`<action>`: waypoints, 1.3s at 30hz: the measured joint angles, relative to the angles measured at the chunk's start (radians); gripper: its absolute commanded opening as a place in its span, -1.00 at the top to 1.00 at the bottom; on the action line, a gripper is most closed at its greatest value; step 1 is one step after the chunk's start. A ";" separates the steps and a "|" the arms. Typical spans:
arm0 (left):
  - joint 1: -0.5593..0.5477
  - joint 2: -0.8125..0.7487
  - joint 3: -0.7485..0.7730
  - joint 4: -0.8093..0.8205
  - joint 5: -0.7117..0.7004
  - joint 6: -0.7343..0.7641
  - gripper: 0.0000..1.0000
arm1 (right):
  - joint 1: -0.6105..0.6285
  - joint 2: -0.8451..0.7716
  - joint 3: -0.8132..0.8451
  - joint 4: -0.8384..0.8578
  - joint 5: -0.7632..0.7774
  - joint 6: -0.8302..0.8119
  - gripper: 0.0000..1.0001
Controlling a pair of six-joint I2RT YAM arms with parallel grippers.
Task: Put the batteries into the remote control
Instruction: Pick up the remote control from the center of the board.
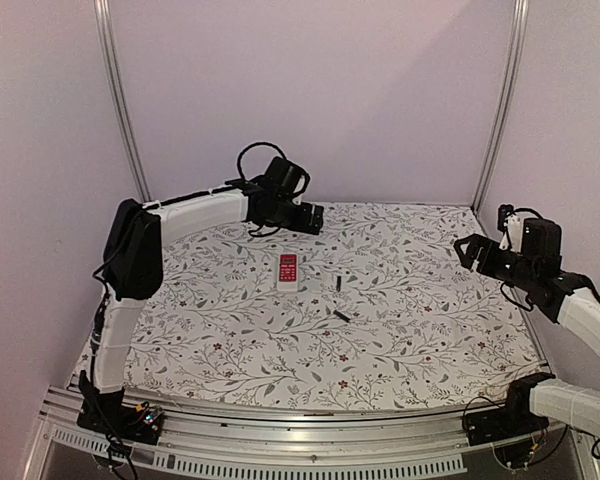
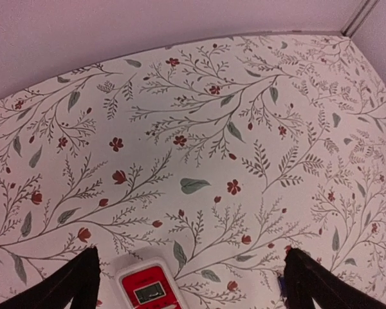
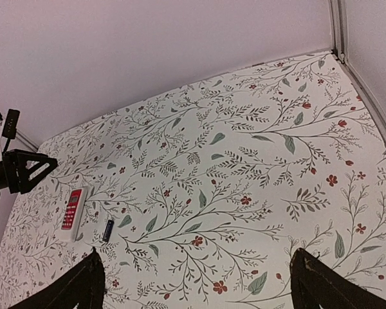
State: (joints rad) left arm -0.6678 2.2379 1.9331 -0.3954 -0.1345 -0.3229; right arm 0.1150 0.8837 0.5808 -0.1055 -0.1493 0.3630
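Left fingers (image 2: 74, 286): you're holding them spread wide, gripping nothing.
Right fingers (image 3: 77, 290): same deal, gaping and empty.
Remote control (image 1: 288, 272): flat white bar lying red face up just nearside of your left gripper (image 1: 310, 218), with its long axis pointing roughly at it.
Batteries (image 1: 338, 284): slim black cylinders sitting just right of the remote control, well apart from your right gripper (image 1: 468, 250).

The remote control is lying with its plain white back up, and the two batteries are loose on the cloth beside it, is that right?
Not quite: the remote control lies red button panel up, as the top external view shows. The farther battery and the nearer battery do lie loose on the cloth beside it.
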 measured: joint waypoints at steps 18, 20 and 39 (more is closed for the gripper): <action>-0.007 0.190 0.050 -0.306 0.030 -0.074 -0.99 | 0.010 -0.066 0.000 -0.188 0.039 0.034 -0.98; 0.002 0.172 0.017 -0.278 0.036 -0.094 -0.96 | 0.011 -0.066 0.000 -0.190 0.041 0.038 -0.98; 0.038 0.083 -0.134 -0.176 0.085 -0.157 0.09 | 0.016 -0.063 0.000 -0.205 0.040 0.041 -0.98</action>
State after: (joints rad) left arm -0.6300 2.3211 1.7988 -0.5713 -0.0490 -0.4801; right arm 0.1310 0.8207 0.5812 -0.3103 -0.1089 0.4038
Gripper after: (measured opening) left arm 0.547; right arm 0.989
